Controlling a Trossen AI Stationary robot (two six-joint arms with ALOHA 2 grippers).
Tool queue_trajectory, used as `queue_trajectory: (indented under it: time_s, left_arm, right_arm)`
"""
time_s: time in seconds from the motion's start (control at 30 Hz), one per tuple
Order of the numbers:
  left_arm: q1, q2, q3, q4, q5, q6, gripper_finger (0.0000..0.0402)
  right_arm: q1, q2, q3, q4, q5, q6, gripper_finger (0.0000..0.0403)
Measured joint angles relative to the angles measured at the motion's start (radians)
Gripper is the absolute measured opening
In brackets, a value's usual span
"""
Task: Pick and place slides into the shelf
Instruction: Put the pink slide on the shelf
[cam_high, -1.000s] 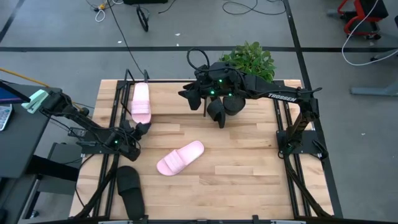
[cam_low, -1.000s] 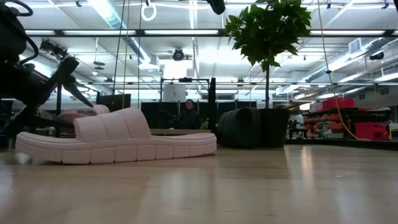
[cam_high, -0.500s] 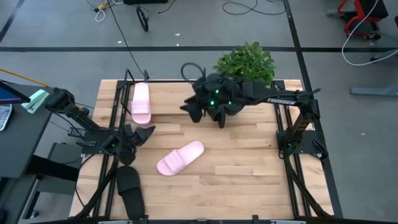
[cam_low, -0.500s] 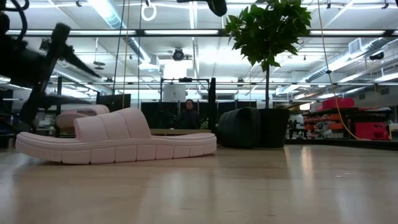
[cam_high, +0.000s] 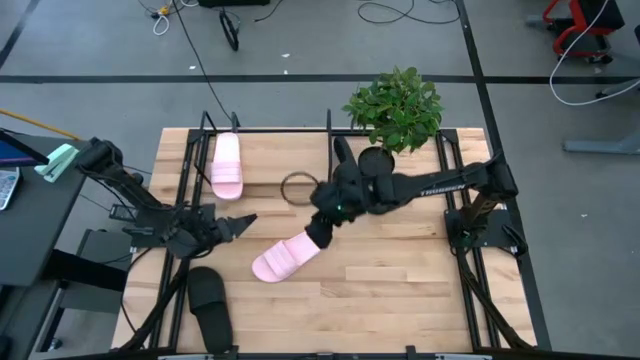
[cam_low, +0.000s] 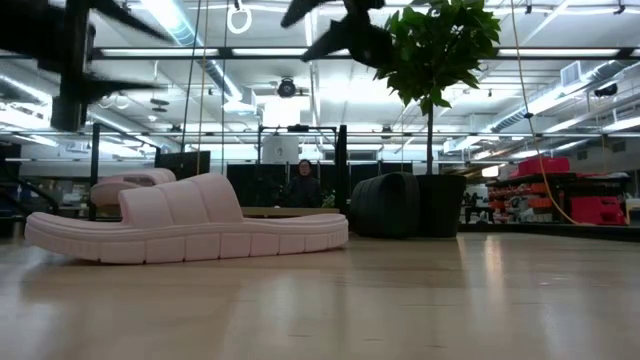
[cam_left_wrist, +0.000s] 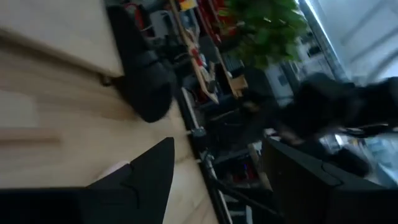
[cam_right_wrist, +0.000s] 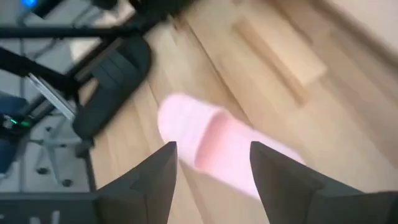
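Note:
One pale pink slide (cam_high: 290, 253) lies flat on its sole mid-table, and it is large in the low view (cam_low: 190, 225). My right gripper (cam_high: 320, 232) hovers open over its right end. In the right wrist view the fingers stand on either side of the slide (cam_right_wrist: 217, 149) without touching it. A second pink slide (cam_high: 227, 165) rests on the shelf (cam_high: 208, 135) at the far left. A black slide (cam_high: 210, 305) lies at the near left edge. The other black slide is just left of the plant pot. My left gripper (cam_high: 238, 222) is open, raised to the left of the middle slide.
A potted plant (cam_high: 395, 105) stands at the far edge, right of the middle, and its dark pot (cam_low: 440, 205) shows in the low view. A cable loop (cam_high: 297, 187) hangs off the right arm. The arm base frames run along the left and right table edges. Bare wood lies near right.
My right gripper has swung from beside the plant at the far edge toward the near edge and down, ending over the middle pink slide's right end. My left gripper has risen and shifted a little toward the table's right. The slides have kept still.

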Motion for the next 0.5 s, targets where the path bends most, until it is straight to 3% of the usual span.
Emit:
queue_trajectory:
  time_s: [0.17,0.5]
  left_arm:
    - [-0.018,0.001,0.122,-0.079,0.001,0.146,0.0230]
    - [-0.061,0.034,0.332,-0.234,0.049,0.181,0.0210]
  right_arm:
    - [0.061,0.000,-0.084,0.007,0.060,0.057,0.0208]
    - [0.179,0.000,-0.260,0.025,0.220,0.200,0.0208]
